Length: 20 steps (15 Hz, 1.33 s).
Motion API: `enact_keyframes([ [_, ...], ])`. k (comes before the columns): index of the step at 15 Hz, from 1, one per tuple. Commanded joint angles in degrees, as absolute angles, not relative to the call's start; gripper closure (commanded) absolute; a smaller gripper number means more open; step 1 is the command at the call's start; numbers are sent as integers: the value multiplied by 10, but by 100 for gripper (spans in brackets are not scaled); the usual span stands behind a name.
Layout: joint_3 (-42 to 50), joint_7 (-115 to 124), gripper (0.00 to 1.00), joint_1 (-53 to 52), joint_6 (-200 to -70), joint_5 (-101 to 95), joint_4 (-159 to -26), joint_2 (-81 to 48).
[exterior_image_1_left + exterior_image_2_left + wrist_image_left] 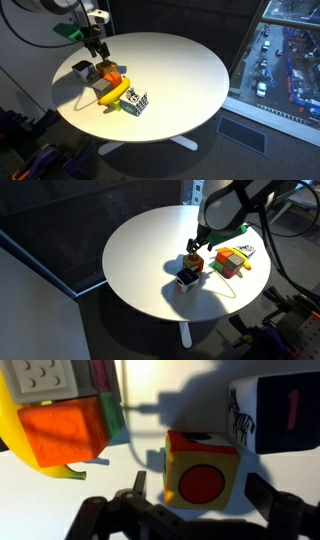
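My gripper (200,498) fills the bottom edge of the wrist view, jaws wide apart and holding nothing. Between them, at frame centre, a small cube with a red circle on its yellow face (201,472) sits on the white counter (40,495), with a gap visible on either side. Beyond it, at left, an orange block (65,435) lies against a banana (18,420). A white patterned cube (40,375) occupies the upper left corner and a black-and-white box (272,415) the upper right. In an exterior view, the gripper (197,248) hangs just above the cube (193,263) at centre frame, with the box (186,279) just below it.
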<state>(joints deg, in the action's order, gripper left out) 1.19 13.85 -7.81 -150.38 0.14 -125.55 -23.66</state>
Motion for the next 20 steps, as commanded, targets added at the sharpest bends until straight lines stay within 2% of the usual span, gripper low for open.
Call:
enact_keyframes([
  [1,1,117,0,-63,-1474,10,-1217,-262],
  [20,4,136,0,-80,-1462,6,-1156,-336],
])
